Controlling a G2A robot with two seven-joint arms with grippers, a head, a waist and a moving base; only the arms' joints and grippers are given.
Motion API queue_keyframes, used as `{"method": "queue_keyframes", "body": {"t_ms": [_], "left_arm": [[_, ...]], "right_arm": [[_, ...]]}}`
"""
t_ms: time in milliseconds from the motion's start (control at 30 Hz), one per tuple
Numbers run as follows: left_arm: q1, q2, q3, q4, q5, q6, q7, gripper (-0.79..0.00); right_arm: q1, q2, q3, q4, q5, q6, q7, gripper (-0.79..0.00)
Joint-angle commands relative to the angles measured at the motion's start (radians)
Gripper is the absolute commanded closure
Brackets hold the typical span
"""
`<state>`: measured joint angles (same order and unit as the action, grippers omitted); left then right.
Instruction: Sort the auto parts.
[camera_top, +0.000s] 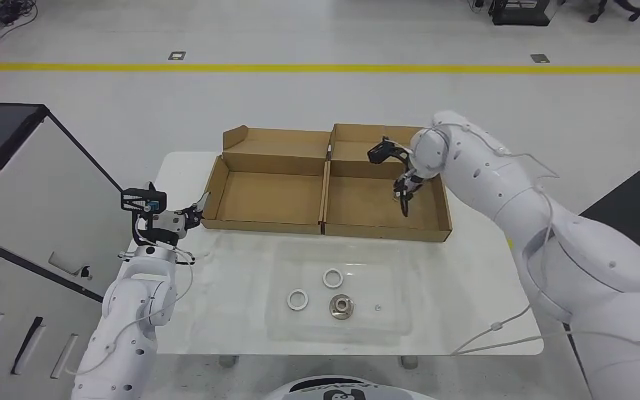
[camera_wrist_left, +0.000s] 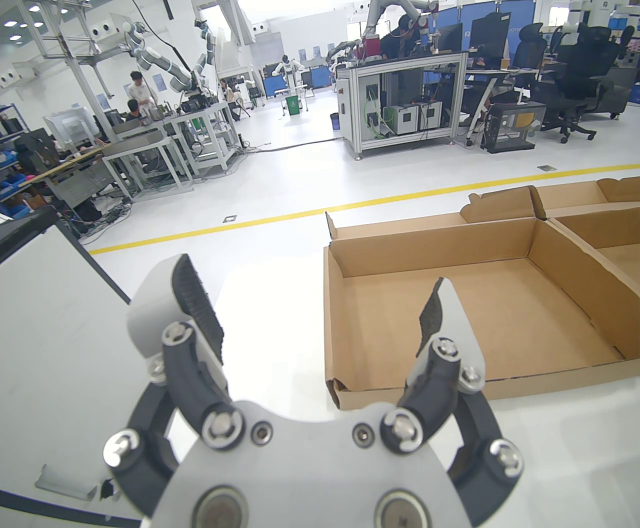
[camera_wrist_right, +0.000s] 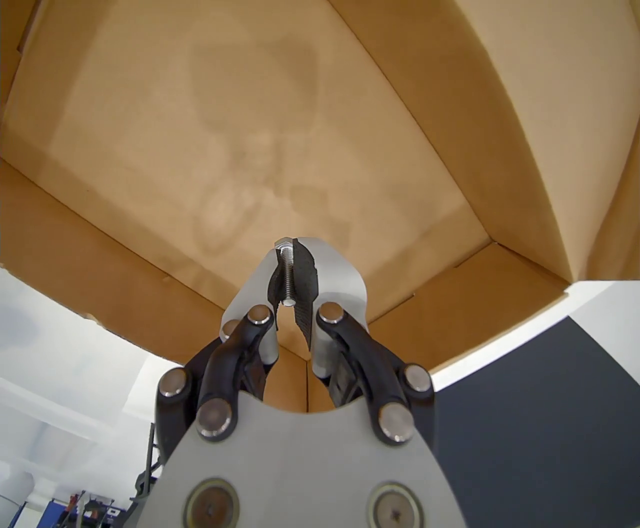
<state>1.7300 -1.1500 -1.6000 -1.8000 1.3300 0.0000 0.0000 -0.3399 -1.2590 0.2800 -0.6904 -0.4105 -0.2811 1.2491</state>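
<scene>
Two shallow cardboard boxes sit side by side at the table's back: the left box (camera_top: 265, 198) and the right box (camera_top: 385, 205). My right gripper (camera_top: 405, 207) hangs over the right box's floor (camera_wrist_right: 210, 140), shut on a threaded metal bolt (camera_wrist_right: 286, 274) held lengthwise between its pads. My left gripper (camera_wrist_left: 315, 300) stands open with nothing in it, just left of the left box (camera_wrist_left: 475, 310) near the table's left edge (camera_top: 195, 215). In a clear plastic tray (camera_top: 395, 325) at the table's front lie two white rings (camera_top: 332, 278) (camera_top: 297, 299), a metal nut-like part (camera_top: 341, 306) and a tiny part (camera_top: 377, 307).
A dark-framed white panel (camera_top: 40, 200) stands left of the table, close to my left arm. The table's front corners are bare. A yellow floor line (camera_top: 320, 68) runs behind the table.
</scene>
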Motion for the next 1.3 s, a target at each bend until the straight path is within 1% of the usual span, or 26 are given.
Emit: {"method": "queue_keyframes", "body": {"t_ms": [0, 133, 267, 1133, 1167, 1200, 1233, 1267], "left_arm": [[0.0, 0.0, 0.0, 0.0, 0.0, 0.0, 0.0, -0.785], [0.0, 0.0, 0.0, 0.0, 0.0, 0.0, 0.0, -0.785], [0.0, 0.0, 0.0, 0.0, 0.0, 0.0, 0.0, -0.785], [0.0, 0.0, 0.0, 0.0, 0.0, 0.0, 0.0, -0.785], [0.0, 0.0, 0.0, 0.0, 0.0, 0.0, 0.0, -0.785], [0.0, 0.0, 0.0, 0.0, 0.0, 0.0, 0.0, -0.785], [0.0, 0.0, 0.0, 0.0, 0.0, 0.0, 0.0, -0.785], [0.0, 0.0, 0.0, 0.0, 0.0, 0.0, 0.0, -0.785]], "right_arm": [[0.003, -0.009, 0.0, 0.015, -0.002, 0.016, 0.022, 0.0], [0.001, -0.027, -0.002, 0.049, -0.003, 0.047, 0.057, 0.0], [-0.003, -0.046, -0.003, 0.079, -0.003, 0.053, 0.076, 0.0], [-0.008, -0.14, -0.007, 0.251, -0.083, 0.021, 0.051, 0.0], [-0.008, -0.143, -0.006, 0.256, -0.084, 0.018, 0.05, -0.028], [-0.008, -0.146, -0.005, 0.262, -0.085, 0.016, 0.051, -0.129], [-0.007, -0.149, -0.004, 0.267, -0.086, 0.013, 0.05, -0.166], [-0.007, -0.151, -0.003, 0.272, -0.087, 0.011, 0.047, -0.182]]}}
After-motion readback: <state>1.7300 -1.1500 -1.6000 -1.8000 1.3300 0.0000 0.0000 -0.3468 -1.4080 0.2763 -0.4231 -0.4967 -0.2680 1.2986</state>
